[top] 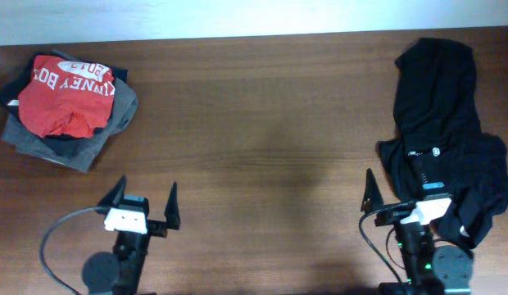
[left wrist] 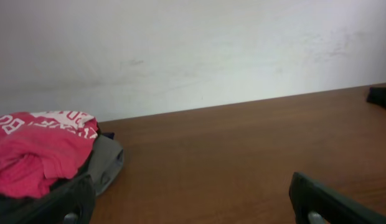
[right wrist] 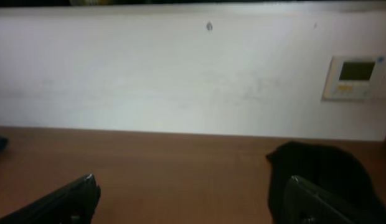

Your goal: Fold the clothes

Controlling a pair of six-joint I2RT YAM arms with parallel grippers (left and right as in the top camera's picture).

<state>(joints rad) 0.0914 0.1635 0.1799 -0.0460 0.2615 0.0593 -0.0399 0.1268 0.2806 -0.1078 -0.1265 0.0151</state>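
Nearest, the left gripper [top: 147, 182] and right gripper [top: 395, 187] both stand spread wide and empty. A crumpled black hooded garment [top: 438, 106] sprawls beside the right one on the brown wooden surface [top: 254, 123]. Far left, a red printed T-shirt [top: 65, 94] tops a grey folded pile [top: 94, 143].

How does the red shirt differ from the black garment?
The red shirt is bunched compactly and bears white lettering; the black garment sprawls long. The red shirt tops a pile at left; the black garment lies alone at right. Neither is gripped.
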